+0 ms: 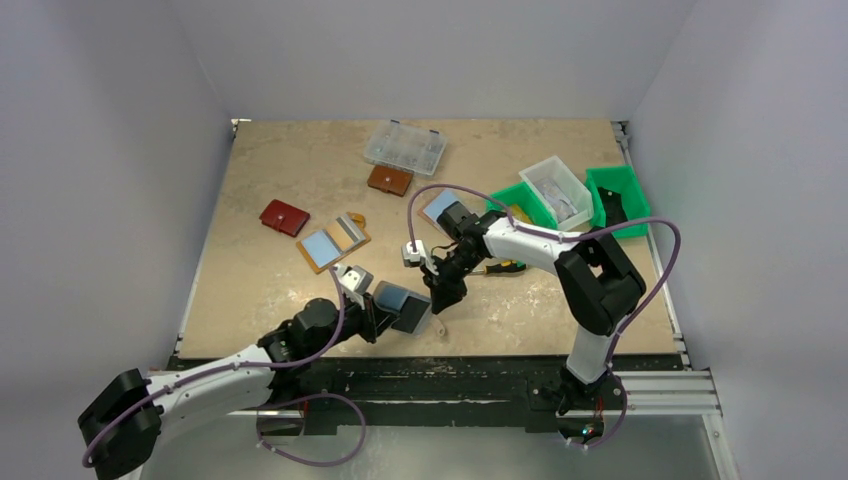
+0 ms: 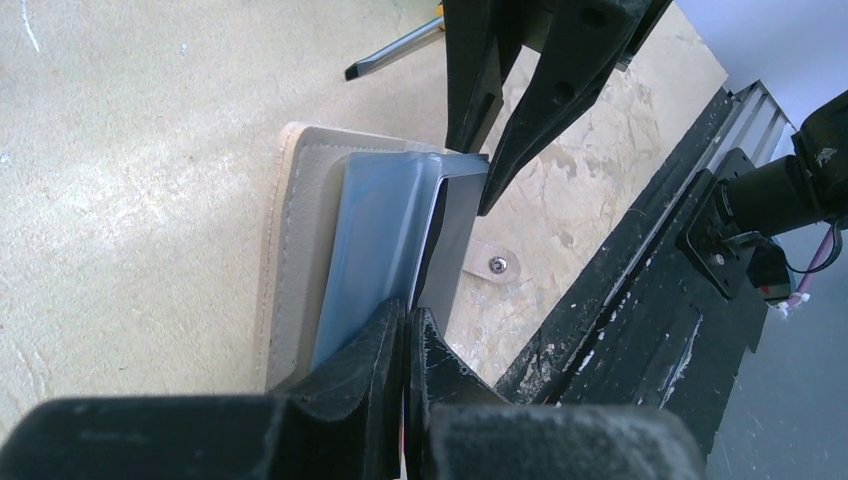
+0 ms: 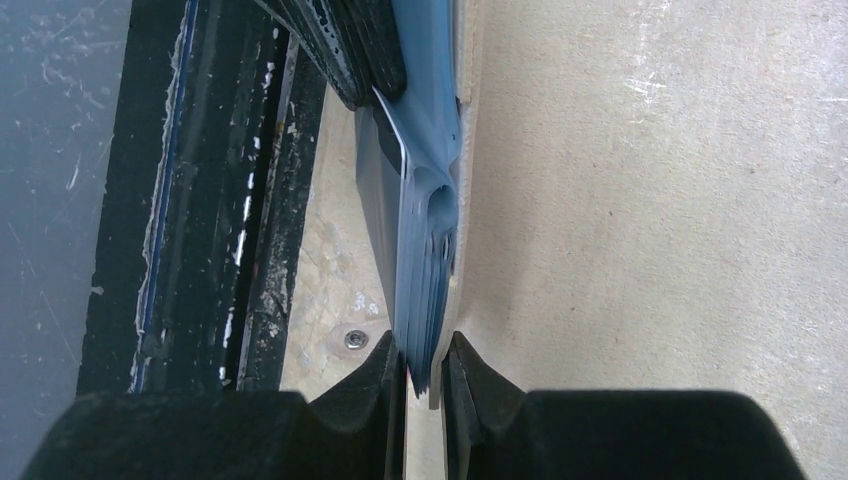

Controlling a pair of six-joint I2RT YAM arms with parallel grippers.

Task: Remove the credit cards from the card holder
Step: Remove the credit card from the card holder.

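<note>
The tan card holder point(image 1: 403, 303) stands on edge near the table's front, held between both grippers. My left gripper point(image 1: 380, 308) is shut on its near edge; in the left wrist view point(image 2: 408, 325) the fingers pinch the pale blue leaf point(image 2: 370, 240) and grey panel point(image 2: 455, 240). My right gripper point(image 1: 443, 298) is shut on the opposite edge; in the right wrist view point(image 3: 425, 368) its fingers clamp the blue ribbed pockets point(image 3: 425, 260) and tan cover point(image 3: 466, 120). The snap tab point(image 2: 497, 263) lies flat on the table. No card shows apart from the pockets.
Another open tan wallet point(image 1: 333, 243), a red wallet point(image 1: 284, 217) and a brown wallet point(image 1: 389, 180) lie behind. A clear organiser box point(image 1: 405, 147) stands at the back middle and green bins point(image 1: 615, 195) at the back right. A screwdriver point(image 1: 500, 267) lies nearby. The black front rail point(image 2: 640, 290) is close.
</note>
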